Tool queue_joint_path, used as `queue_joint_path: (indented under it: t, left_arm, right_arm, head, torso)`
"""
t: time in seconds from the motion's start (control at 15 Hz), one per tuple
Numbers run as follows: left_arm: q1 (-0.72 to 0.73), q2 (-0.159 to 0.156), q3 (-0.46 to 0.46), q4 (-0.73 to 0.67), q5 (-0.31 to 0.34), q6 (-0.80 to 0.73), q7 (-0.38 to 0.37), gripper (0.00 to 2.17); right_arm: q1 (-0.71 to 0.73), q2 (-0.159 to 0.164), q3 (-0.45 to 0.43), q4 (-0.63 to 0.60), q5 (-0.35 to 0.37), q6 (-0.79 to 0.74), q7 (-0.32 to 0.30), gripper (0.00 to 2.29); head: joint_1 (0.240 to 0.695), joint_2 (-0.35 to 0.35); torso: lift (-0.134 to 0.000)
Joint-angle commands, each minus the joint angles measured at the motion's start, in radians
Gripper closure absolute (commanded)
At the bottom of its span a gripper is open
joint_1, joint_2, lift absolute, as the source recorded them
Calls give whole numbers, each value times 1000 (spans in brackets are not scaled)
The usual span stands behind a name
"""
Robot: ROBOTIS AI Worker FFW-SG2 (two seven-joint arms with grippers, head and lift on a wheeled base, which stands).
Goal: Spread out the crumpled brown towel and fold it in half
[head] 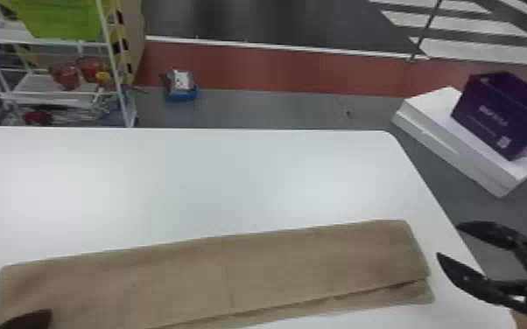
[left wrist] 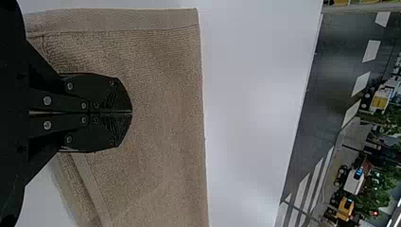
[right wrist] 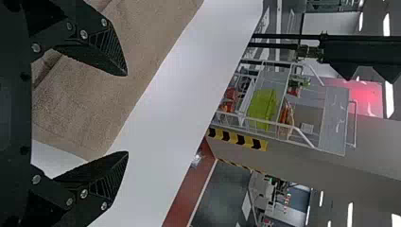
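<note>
Left gripper (head: 28, 318): fingers together, above towel's near left part | right gripper (head: 448, 239): wide, beyond its right end | brown towel (head: 214, 275): long folded strip, near side of white table (head: 188, 175) | purple box (head: 494, 113): far right

A smooth white table (head: 214, 175) is being seen with a straight far edge and a rounded far right corner. Soft patches of light are being reflected by its top. Its near part is being covered by the brown towel (head: 214, 280), which is being kept flat in a long, folded strip. The strip is being set slightly askew, its right end being placed farther forward than its left, near the table's right edge. Along the near side, a narrow band of the lower layer is being left uncovered by the upper one. Faint creases are being shown across the cloth, and one end is being bordered by a stitched hem.
</note>
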Motion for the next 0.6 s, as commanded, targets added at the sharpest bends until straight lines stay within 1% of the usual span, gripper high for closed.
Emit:
queue_joint_path:
  t: [0.0, 0.13, 0.4, 0.53]
  left_arm:
    - [-21, -3, -7, 23, -11, -3, 11, 1889]
    - [-45, -3, -6, 43, -31, 0, 11, 1889]
    - [-87, -3, -12, 65, -49, 6, 9, 1885]
    - [-60, -3, 1, 23, -12, 6, 0, 1781]
  right_arm:
    - [-4, -1, 0, 5, -2, -2, 0, 343]
    - [-9, -1, 0, 3, -2, -2, 0, 343]
    - [-15, -2, 1, 0, -2, 1, 0, 343]
    - [-15, -4, 0, -12, -2, 1, 3, 346]
  head:
    - [695, -153]
    - [695, -150]
    - [695, -137]
    - [695, -134]
  torso:
    - [-123]
    - [-123]
    - [-123]
    - [-123]
